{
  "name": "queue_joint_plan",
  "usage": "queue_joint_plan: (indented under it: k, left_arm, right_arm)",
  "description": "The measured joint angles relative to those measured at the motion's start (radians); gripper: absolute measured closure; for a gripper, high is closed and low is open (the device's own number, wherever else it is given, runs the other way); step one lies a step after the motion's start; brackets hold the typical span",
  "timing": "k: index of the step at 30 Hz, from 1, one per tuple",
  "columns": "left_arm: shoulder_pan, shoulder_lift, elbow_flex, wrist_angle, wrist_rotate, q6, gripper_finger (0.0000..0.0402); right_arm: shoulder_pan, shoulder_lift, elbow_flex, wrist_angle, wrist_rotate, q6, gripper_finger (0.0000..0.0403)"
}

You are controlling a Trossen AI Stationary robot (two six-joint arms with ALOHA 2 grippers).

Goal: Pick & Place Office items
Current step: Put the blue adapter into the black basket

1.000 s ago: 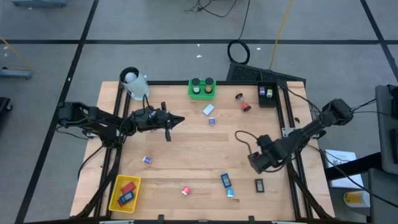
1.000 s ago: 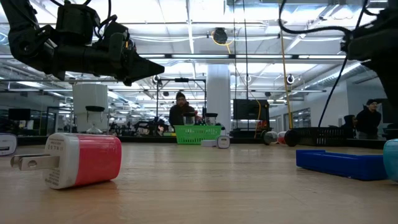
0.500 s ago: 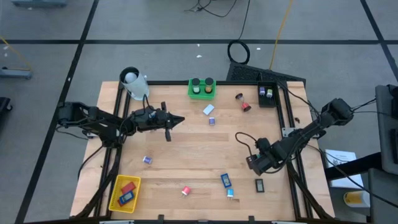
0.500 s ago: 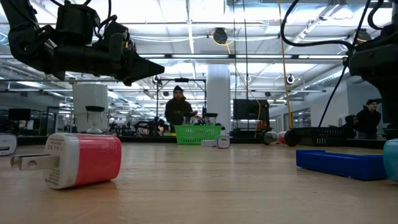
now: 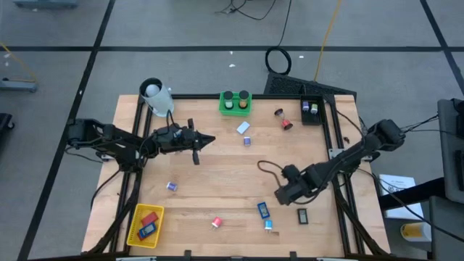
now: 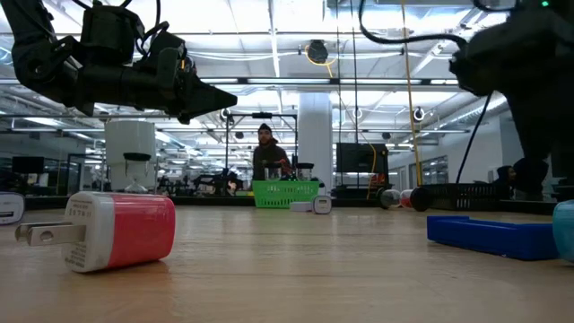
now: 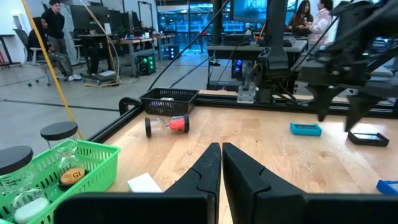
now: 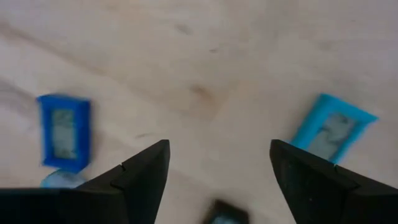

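My right gripper (image 5: pixel 280 196) (image 8: pixel 219 146) hangs open above the near right part of the table and touches nothing. Under it lie a blue block (image 8: pixel 64 132) (image 5: pixel 263 210), a teal block (image 8: pixel 333 132) and a black piece (image 5: pixel 302 214). A small light-blue bit (image 5: pixel 268 225) lies beside the blue block. A red and white plug block (image 6: pixel 117 229) (image 5: pixel 216 222) rests on its side near the front edge. My left gripper (image 5: pixel 209 140) (image 7: pixel 221 148) is shut and empty, held in the air over the table's left middle.
A yellow basket (image 5: pixel 145 225) at the near left corner holds a red and a blue piece. A green basket (image 5: pixel 235 103) with black cylinders, a black basket (image 5: pixel 310 110) and a white cylinder (image 5: pixel 154 96) stand along the far edge. People stand in the room beyond.
My right gripper has moved toward the table's left edge and a little toward the near edge, coming closer to the blue block. Its cable loop has followed it. The items lie where they were.
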Motion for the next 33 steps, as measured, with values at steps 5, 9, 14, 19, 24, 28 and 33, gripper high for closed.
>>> queue_joint_plan:
  k: [5, 9, 14, 19, 24, 28, 33]
  left_arm:
    - [0.0, 0.0, 0.0, 0.0, 0.0, -0.001, 0.0378]
    - [0.0, 0.0, 0.0, 0.0, 0.0, 0.0, 0.0378]
    - [0.0, 0.0, 0.0, -0.002, 0.0, -0.002, 0.0378]
    - [0.0, 0.0, 0.0, -0.002, 0.001, -0.003, 0.0378]
    - [0.0, 0.0, 0.0, -0.006, 0.001, -0.004, 0.0378]
    - [-0.001, 0.0, 0.0, -0.006, 0.002, -0.004, 0.0378]
    - [-0.001, 0.0, 0.0, -0.005, 0.012, -0.007, 0.0378]
  right_arm:
    - [0.014, 0.105, 0.102, 0.038, -0.063, -0.015, 0.0105]
    - [0.036, 0.174, 0.159, 0.059, -0.069, -0.005, 0.0083]
    - [0.063, 0.221, 0.193, 0.156, -0.087, 0.046, 0.0078]
    - [0.076, 0.276, 0.195, 0.257, -0.093, 0.098, 0.0088]
    - [0.077, 0.334, 0.195, 0.37, -0.096, 0.099, 0.0094]
    - [0.078, 0.347, 0.195, 0.384, -0.136, 0.125, 0.0098]
    - [0.078, 0.344, 0.195, 0.379, -0.199, 0.142, 0.0124]
